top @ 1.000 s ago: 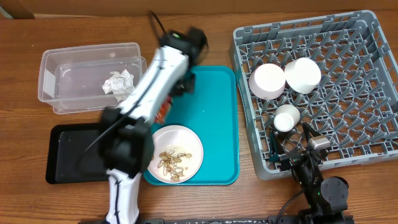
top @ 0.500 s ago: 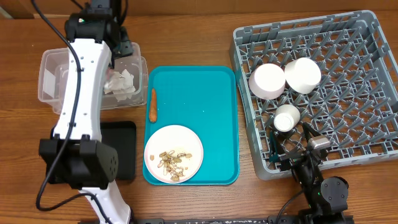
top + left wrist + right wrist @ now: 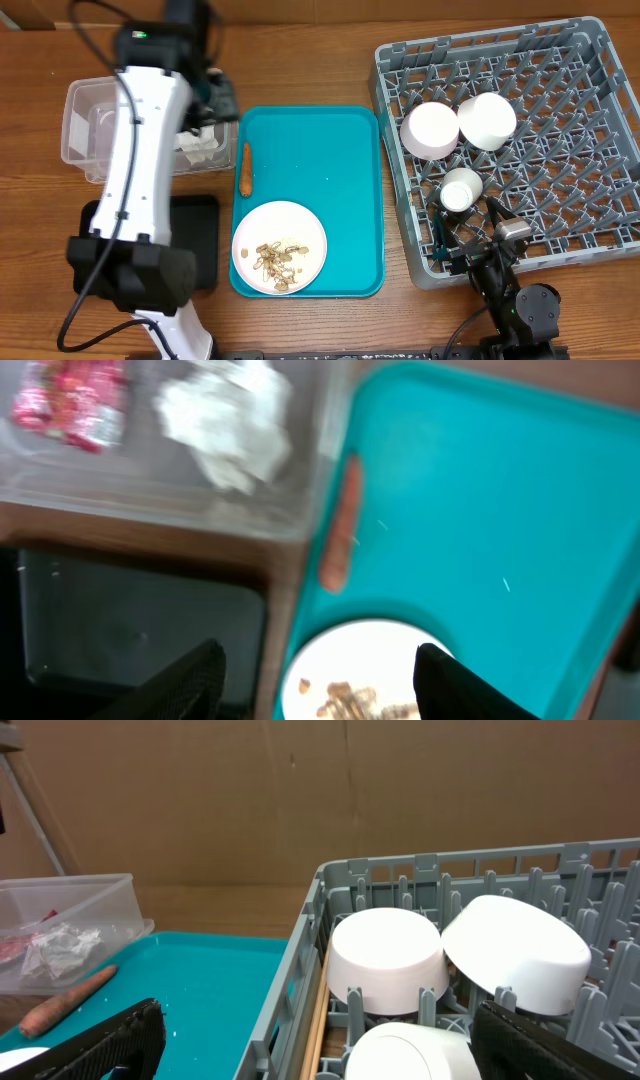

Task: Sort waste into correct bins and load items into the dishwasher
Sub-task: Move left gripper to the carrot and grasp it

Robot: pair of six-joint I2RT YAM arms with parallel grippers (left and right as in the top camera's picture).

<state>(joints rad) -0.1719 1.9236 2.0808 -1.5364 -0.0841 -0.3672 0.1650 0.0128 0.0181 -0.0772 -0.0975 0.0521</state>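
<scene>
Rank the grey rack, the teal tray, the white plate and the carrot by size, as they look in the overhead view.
1. grey rack, largest
2. teal tray
3. white plate
4. carrot, smallest
All lie at about the same height, so nearness to the camera does not upset this order.

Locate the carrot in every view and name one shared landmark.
Overhead: carrot at the teal tray's left edge, above the plate.
Left wrist: centre, along the tray's left rim, beside the clear tub.
Right wrist: lower left, lying on the tray.
Shared landmark: the teal tray.
</scene>
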